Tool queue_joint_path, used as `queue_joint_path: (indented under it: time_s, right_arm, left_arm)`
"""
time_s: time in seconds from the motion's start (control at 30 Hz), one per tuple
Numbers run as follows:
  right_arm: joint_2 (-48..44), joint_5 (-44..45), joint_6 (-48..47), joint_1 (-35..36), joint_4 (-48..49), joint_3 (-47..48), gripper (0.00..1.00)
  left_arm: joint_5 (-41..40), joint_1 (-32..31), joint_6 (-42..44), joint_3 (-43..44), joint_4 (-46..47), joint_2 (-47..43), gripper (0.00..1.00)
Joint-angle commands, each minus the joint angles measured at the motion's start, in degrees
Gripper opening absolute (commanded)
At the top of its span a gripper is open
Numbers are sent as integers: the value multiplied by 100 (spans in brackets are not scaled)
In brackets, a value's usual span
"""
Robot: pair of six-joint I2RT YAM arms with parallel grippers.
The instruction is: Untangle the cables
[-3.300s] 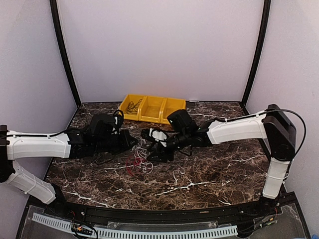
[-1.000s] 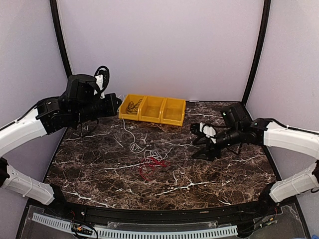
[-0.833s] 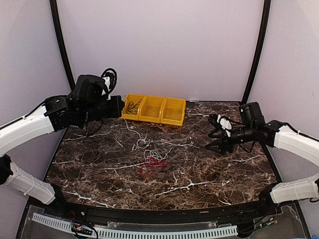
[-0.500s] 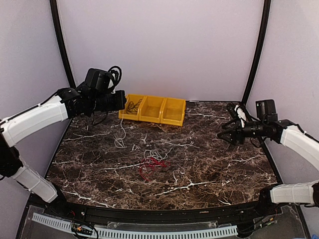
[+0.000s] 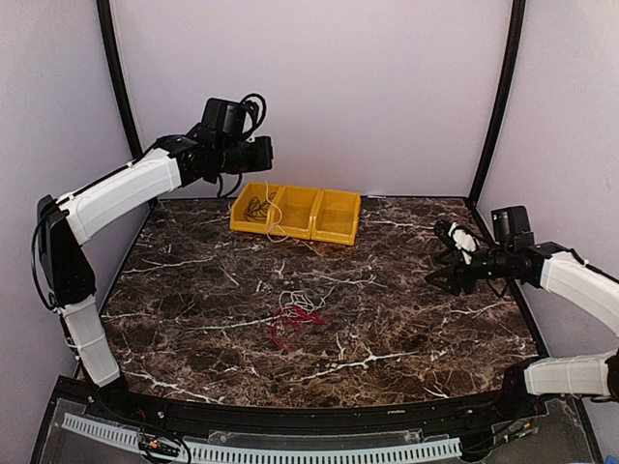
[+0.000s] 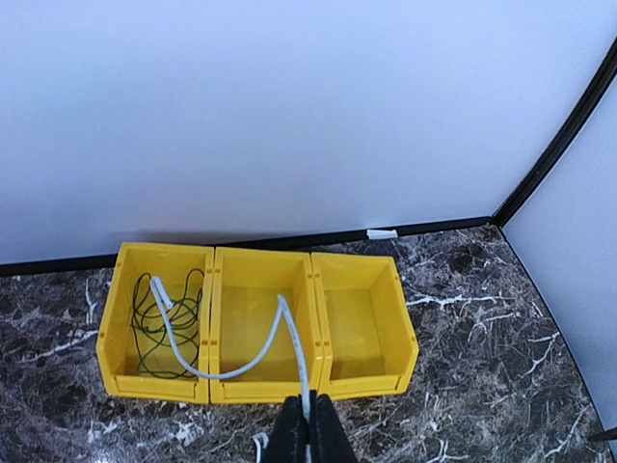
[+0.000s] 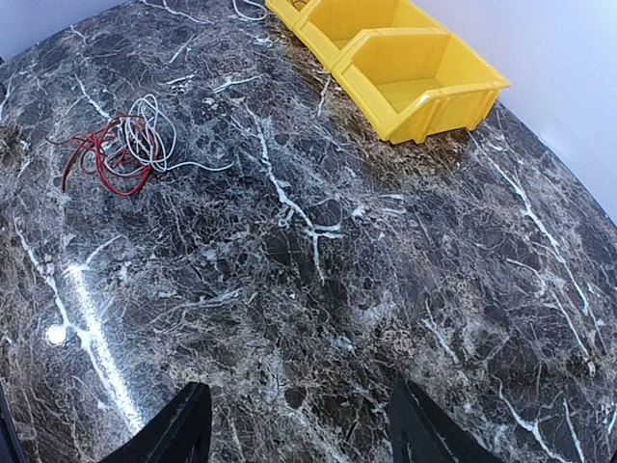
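While the left fingers (image 6: 292,439) pinch shut on the white cable (image 6: 297,359), high over the yellow bins (image 6: 362,386) at the far left, the right fingers (image 7: 174,434) gape wide and empty above the desk (image 7: 318,318) at the right. The red-and-white tangle (image 5: 293,314) lies mid-desk.

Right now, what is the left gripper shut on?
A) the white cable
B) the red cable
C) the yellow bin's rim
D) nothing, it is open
A: in the left wrist view the left gripper is shut on the white cable, which loops down into the yellow bin, while the red cable lies on the table.
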Motion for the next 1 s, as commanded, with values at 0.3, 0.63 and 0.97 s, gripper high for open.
queue_joint_path:
  time_s: [0.3, 0.63, 0.97]
  right_arm:
    - [32, 200, -233, -9, 123, -24, 65]
    - [168, 317, -258, -11, 132, -29, 65]
    - [159, 362, -271, -15, 142, -54, 66]
  left_arm:
    - [37, 516, 185, 1970, 987, 1709, 0]
    - [377, 624, 290, 2326, 2567, 2754, 0]
    - [1010, 655, 185, 2175, 2296, 3521, 0]
